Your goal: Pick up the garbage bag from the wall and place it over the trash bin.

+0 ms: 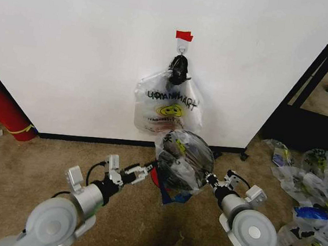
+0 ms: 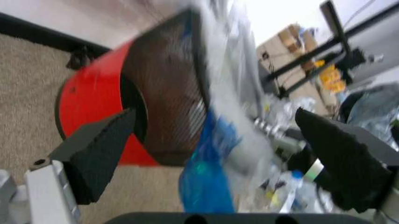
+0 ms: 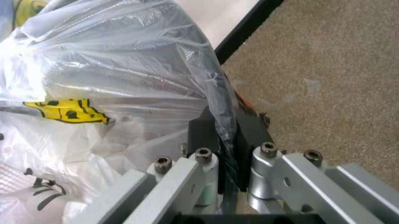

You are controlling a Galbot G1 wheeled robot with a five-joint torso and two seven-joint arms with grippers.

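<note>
The garbage bag [image 1: 185,154], thin translucent plastic with a yellow smiley and blue patches, is stretched over the trash bin [image 1: 155,180] on the carpet below the wall [image 1: 89,52]. My right gripper [image 1: 210,177] is on the bin's right side, shut on the bag's edge; in the right wrist view the fingers [image 3: 203,133] pinch a fold of the bag [image 3: 124,70]. My left gripper [image 1: 146,171] stands open on the bin's left. In the left wrist view its fingers [image 2: 93,154] straddle the black mesh bin [image 2: 162,93] with its red base and the bag [image 2: 206,186].
A second bag with dark lettering [image 1: 168,109] hangs from the hook [image 1: 183,43] under red tape. A red cylinder [image 1: 3,107] leans at the left. Several bags [image 1: 311,195] litter the carpet at the right, beside a black rack [image 1: 323,68].
</note>
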